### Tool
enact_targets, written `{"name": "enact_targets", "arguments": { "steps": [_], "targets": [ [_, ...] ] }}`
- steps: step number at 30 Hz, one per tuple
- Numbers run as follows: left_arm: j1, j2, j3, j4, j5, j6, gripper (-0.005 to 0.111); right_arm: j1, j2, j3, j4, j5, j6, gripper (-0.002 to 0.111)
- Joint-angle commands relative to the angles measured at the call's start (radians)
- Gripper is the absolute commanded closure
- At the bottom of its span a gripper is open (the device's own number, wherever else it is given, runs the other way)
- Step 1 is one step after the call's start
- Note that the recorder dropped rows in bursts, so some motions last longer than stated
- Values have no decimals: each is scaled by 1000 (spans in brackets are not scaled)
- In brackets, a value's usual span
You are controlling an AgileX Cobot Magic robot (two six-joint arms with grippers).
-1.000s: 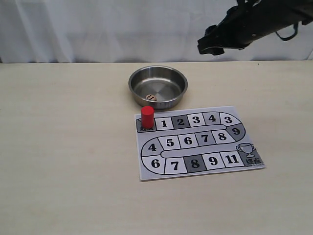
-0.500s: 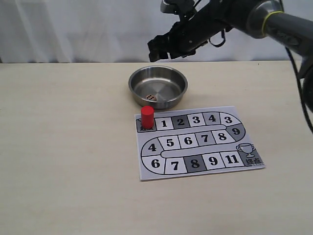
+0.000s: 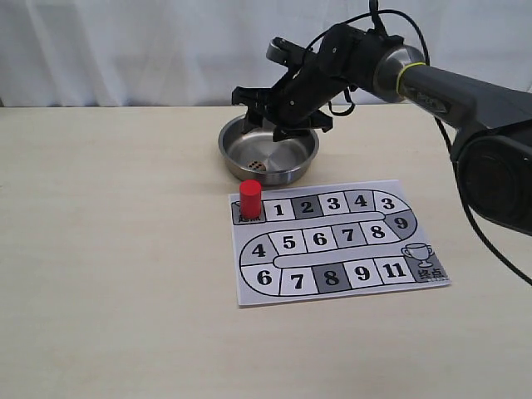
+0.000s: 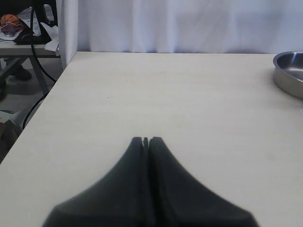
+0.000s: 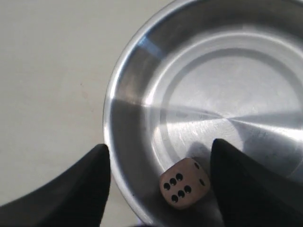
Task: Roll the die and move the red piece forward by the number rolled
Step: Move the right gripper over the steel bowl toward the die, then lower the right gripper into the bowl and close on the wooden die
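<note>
- In the exterior view the die [image 3: 258,165] is a pale speck low in the metal bowl [image 3: 283,175], on the side nearest the board [image 3: 332,287]. Its pips are too small to count there.
- The right wrist view shows the die [image 5: 184,183] clearly. It lies on the bowl's floor close to the rim [image 5: 124,71], with six pips on its upper face.
- The right gripper [image 3: 278,118] hangs over the bowl and hides part of its far rim in the exterior view.
- The right gripper [image 5: 160,144] is spread wide and empty, with one dark finger [image 5: 71,189] on each side of the die. The die sits just beside the other finger, and I cannot tell whether they touch.
- The left arm does not appear in the exterior view.
- In the left wrist view the left gripper [image 4: 146,141] has its tips pressed together and holds nothing. It hangs over bare desk [image 4: 165,94].
- That view cuts the bowl [image 4: 286,75] off at the picture's edge.
- The red piece [image 3: 250,198] stands upright on the board's start square beside square 1, covering part of that square's print.
- The board lies flat on the desk [image 3: 116,249], just beside the bowl.
</note>
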Motion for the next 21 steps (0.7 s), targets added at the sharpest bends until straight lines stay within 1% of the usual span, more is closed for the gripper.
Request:
{"name": "enact_targets", "arguments": {
  "steps": [1,8,11,18,21],
  "targets": [
    [0,0,-6,-1,-17,-6,107,-2,5,-7,-13,-5,34,56],
    [0,0,-6,-1,-17,-6,107,19,5,-7,-33,29,87,56],
    [0,0,-6,-1,-17,-6,107,34,5,-7,-98,29,108,56],
    [0,0,-6,-1,-17,-6,107,83,5,-7,-336,25,333,56],
    [0,0,-6,-1,-17,-6,107,103,9,-7,-379,1,379,56]
  ]
}}
